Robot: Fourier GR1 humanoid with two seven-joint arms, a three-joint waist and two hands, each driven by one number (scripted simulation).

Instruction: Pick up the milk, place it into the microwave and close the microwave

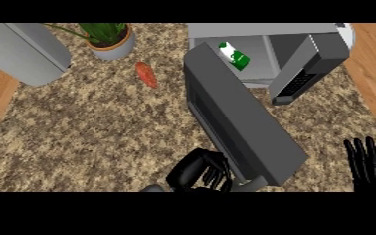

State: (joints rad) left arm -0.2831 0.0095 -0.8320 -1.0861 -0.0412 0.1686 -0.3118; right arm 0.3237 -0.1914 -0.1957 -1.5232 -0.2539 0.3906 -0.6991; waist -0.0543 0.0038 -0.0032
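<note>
Head view: milk (234, 56) already inside the microwave (308, 35), standing tilted in its cavity; door (242, 122) swung wide, closing yet to come. Left robot hand (197, 172) curled against the door's lower edge, seemingly gripping nothing. Right robot hand (361, 162) resting at right, fingers straight, apart. Speckled stone worktop (95, 129) carrying a potted plant (110, 37), a sweet potato and a grey appliance (29, 52).

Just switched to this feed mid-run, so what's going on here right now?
The milk already sits inside the microwave, and the microwave door stands wide open, swung out toward the robot. The left hand is at the door's near edge with fingers curled, apparently placed to push it shut. The right hand rests open at the lower right edge. A sweet potato and potted plant lie untouched.
</note>
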